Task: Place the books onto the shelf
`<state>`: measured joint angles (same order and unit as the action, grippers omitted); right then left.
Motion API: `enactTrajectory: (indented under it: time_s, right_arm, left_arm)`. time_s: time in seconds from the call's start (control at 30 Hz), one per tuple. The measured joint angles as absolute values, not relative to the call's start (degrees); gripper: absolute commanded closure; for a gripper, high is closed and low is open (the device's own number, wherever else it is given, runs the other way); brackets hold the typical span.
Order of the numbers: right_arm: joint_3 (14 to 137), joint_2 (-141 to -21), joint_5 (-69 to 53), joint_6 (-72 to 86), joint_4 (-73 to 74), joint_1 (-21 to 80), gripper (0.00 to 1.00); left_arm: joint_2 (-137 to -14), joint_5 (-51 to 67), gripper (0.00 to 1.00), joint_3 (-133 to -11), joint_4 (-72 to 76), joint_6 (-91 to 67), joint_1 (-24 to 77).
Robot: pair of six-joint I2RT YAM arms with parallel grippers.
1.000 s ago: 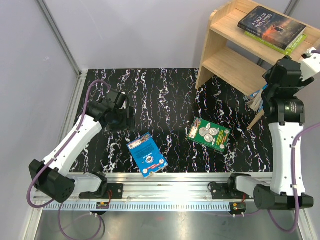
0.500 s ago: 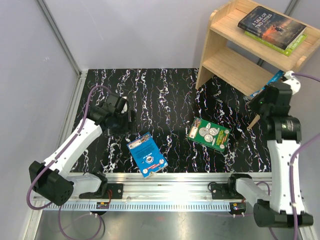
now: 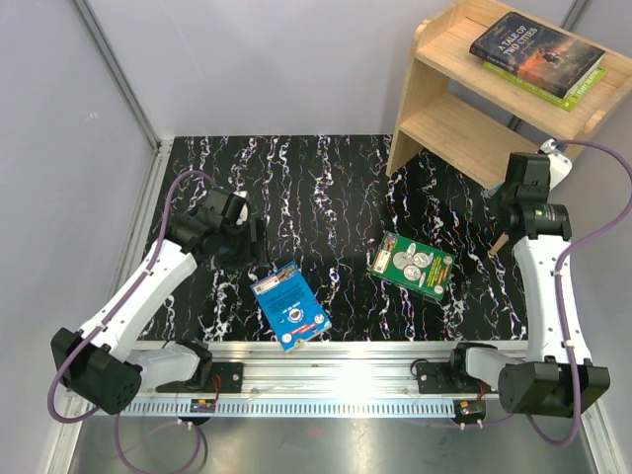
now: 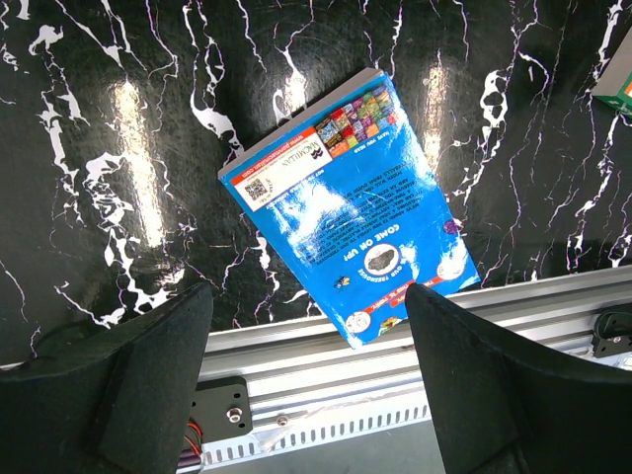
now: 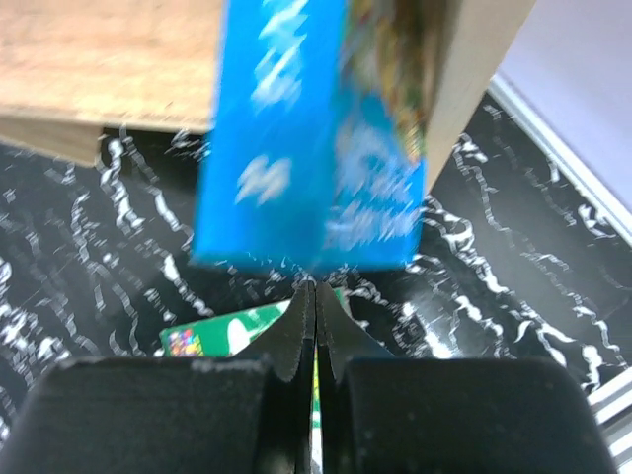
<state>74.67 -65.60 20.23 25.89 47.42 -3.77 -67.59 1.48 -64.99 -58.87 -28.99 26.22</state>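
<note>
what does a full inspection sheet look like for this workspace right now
surface: black marbled table, no spills seen
job's things: flat blue book and green coin book lie on the table; dark book lies over lime green book on the top tier of the shelf; blurred blue book sits at the shelf's lower tier
clutter: nothing seen
grippers: left gripper open above the flat blue book; right gripper shut, tips at the blurred blue book's lower edge, contact unclear
cables: purple cables run along both arms, clear of the books
surroundings: grey walls; metal rail at the near edge
</note>
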Motion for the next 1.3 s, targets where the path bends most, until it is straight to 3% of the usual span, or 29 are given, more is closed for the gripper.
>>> enactTrajectory:
  time_s: [0.4,0.97,1.1,1.23,1.27,1.3]
  right_arm:
    - [75.8,-71.6,16.2,22.1,42.5,-17.0,1.0]
    - [76.6,-72.8,10.1,23.5,40.6,-19.0,1.0]
    - [74.5,-68.3,5.4,25.2,40.1,-18.6,0.99]
    - [71.7,-59.0,2.2,27.1,40.3,-15.5,0.73]
    - [71.4,-56.9,1.8,27.4,40.2,-13.5,0.42]
    - [71.1,-55.4,0.7,27.6,40.2,-10.9,0.32]
  left_arm:
    - [-67.9,1.0,0.19,-65.0,-59.1,-29.4,25.8]
    - [-72.6,0.9,0.19,-65.2,-58.6,-30.0,25.6]
    - [-72.6,0.9,0.19,-65.2,-58.5,-30.0,25.6]
    - [-72.6,1.5,0.19,-65.2,-58.2,-30.0,25.5]
    - [-72.6,1.7,0.19,-65.2,-58.1,-30.0,25.5]
    - [-72.6,2.0,0.2,-65.2,-57.9,-30.0,25.5]
